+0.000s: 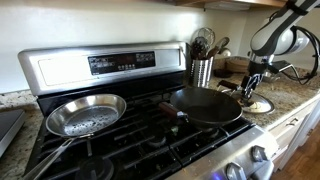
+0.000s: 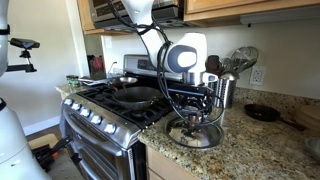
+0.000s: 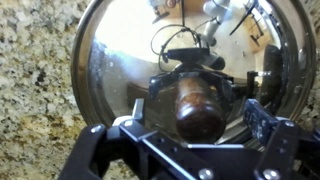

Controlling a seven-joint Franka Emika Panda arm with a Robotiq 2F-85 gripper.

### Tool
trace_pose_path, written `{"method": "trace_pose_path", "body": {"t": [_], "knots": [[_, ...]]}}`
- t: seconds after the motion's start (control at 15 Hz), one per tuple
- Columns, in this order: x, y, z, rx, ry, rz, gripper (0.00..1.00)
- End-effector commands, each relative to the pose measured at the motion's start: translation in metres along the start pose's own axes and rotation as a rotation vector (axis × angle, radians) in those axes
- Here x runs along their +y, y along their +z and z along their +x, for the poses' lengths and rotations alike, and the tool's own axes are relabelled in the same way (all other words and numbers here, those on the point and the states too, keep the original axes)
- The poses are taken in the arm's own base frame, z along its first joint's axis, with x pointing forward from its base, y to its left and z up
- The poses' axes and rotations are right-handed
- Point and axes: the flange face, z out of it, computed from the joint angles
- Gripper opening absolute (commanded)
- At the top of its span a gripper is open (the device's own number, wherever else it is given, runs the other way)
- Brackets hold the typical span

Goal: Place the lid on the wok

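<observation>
Granite counter (image 2: 272, 140) bears the lid (image 2: 208, 138); gripper (image 2: 192, 120) spread astride its knob (image 3: 198, 112) (utensil crock (image 2: 226, 90) behind).

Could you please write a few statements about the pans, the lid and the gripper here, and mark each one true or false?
1. The round shiny metal lid lies on the speckled granite counter. True.
2. The shallow black wok is already covered. False: it sits open on the stove.
3. The shiny silver steel pan is on the same stove as the wok. True.
4. The gripper hangs over the silver pan. False: it is down at the lid, with its fingers on either side of the small dark knob.
</observation>
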Motion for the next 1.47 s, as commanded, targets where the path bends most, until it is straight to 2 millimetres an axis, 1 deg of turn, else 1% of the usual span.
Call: {"method": "trace_pose_path", "body": {"t": [0.0,0.2,0.27,0.33,0.4,0.47,0.53,0.6,0.73,0.8,0.87,0.93,1.0,1.13,1.4], "knots": [[-0.003,-0.004,0.002,0.004,0.009,0.022,1.0],[-0.005,-0.004,0.002,-0.008,0.014,0.035,1.0],[-0.005,-0.004,0.002,-0.008,0.015,0.033,0.95],[-0.004,-0.004,0.001,-0.009,0.014,0.036,0.77],[-0.003,-0.003,0.001,-0.011,0.016,0.035,0.73],[-0.002,-0.003,0.0,-0.013,0.018,0.034,0.74],[-0.002,-0.002,-0.001,-0.013,0.018,0.037,0.67],[-0.001,-0.002,-0.001,-0.012,0.017,0.037,0.69],[0.002,-0.001,-0.002,-0.013,0.019,0.029,0.63],[0.002,-0.001,-0.003,-0.014,0.019,0.029,0.58],[0.003,-0.002,-0.004,-0.013,0.02,0.024,0.37],[0.004,-0.003,-0.005,-0.013,0.02,0.022,0.34],[0.004,-0.005,-0.006,-0.008,0.018,0.018,0.32],[0.003,-0.01,-0.007,0.003,0.007,0.014,0.2],[-0.002,-0.018,-0.007,0.008,-0.02,0.007,0.2]]}}
